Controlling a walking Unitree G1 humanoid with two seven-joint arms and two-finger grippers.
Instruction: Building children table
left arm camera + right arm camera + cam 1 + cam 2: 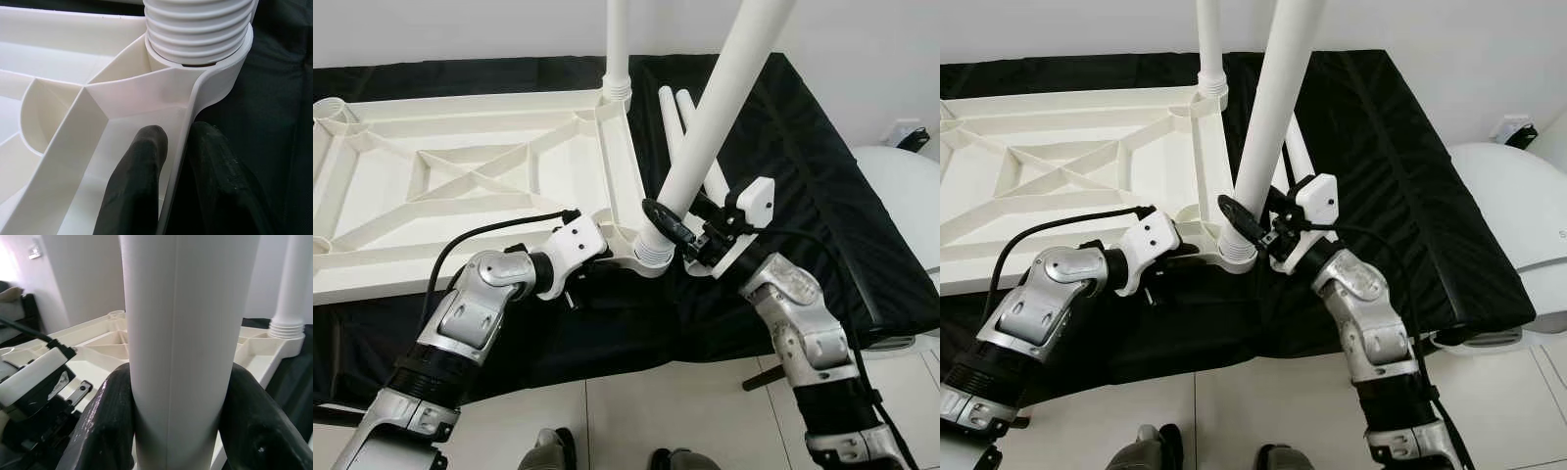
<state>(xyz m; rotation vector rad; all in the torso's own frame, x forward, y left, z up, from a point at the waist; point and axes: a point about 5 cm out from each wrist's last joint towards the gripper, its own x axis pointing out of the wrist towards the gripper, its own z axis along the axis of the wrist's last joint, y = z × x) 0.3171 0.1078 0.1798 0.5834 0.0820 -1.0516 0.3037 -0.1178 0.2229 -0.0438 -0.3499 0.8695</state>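
Note:
The white table top [460, 176] lies upside down on a black-covered surface. One white leg [618, 49] stands upright in its far right corner socket. A second leg [724, 108] leans to the right in the near right corner socket [220, 73], its threaded end [195, 29] sitting in the socket. My right gripper [178, 382] is shut around this leaning leg just above the socket. My left gripper [178, 134] is shut on the table top's rim beside the same corner, one finger inside the rim and one outside.
Two loose white legs [671, 122] lie on the black cover [803, 176] behind the leaning leg. A white rounded object [901, 196] stands to the right. The tiled floor [646, 411] and my feet [548, 455] are below the near edge.

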